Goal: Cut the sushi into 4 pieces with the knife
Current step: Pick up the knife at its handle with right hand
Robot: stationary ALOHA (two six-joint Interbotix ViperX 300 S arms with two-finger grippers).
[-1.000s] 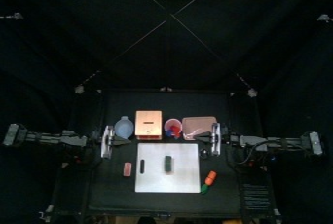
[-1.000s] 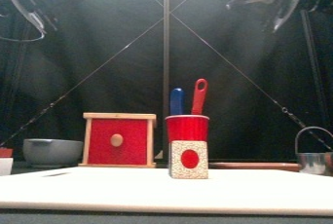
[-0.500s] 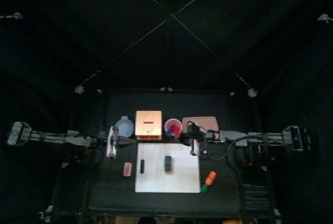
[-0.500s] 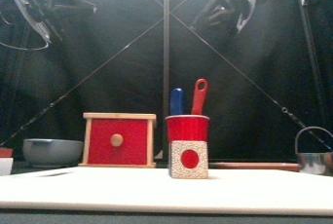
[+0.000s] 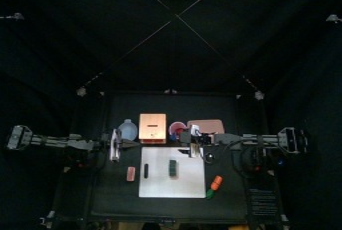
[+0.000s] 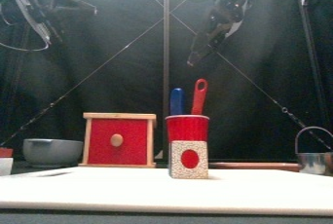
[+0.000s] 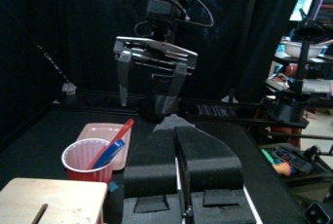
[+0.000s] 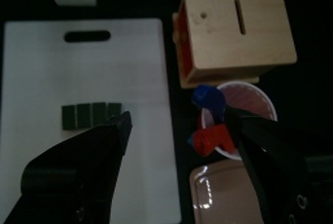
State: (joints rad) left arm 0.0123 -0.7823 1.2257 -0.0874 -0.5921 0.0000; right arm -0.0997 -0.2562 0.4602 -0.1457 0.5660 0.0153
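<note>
**Above the bench's back half: right pincer spread and empty, knives still in the cup**

High over the bench, the right pincer [image 8: 172, 121] hangs with its jaws spread wide and nothing between them. In its wrist view the right edge of the white cutting board [image 8: 92, 82] and the red cup [image 8: 244, 106] lie below the gap. In the front view it sits well above the cup, tilted down toward the left.

The blue knife [image 6: 177, 101] and the red knife [image 6: 198, 95] both stand upright in the red cup, handles up, touched by neither arm.

The sushi roll [image 8: 92, 116] lies on the board as one row of dark green blocks pressed together, none separated. It sits toward the board's back half, just in front of the cup.

Beside the cup along the back row, the pale wooden box [image 5: 154, 128] with its red drawer front stands on the left and the pink tray [image 5: 206, 129] on the right. The blue-grey bowl [image 5: 127, 131] sits left of the box.

The left pincer [image 7: 170, 123] is clenched on nothing, jaws pressed together, raised near the bowl off the board's left back corner.

A small red toy [image 5: 131, 173] lies on the bench just left of the board, and an orange toy [image 5: 215, 183] lies just off its right front part.
</note>
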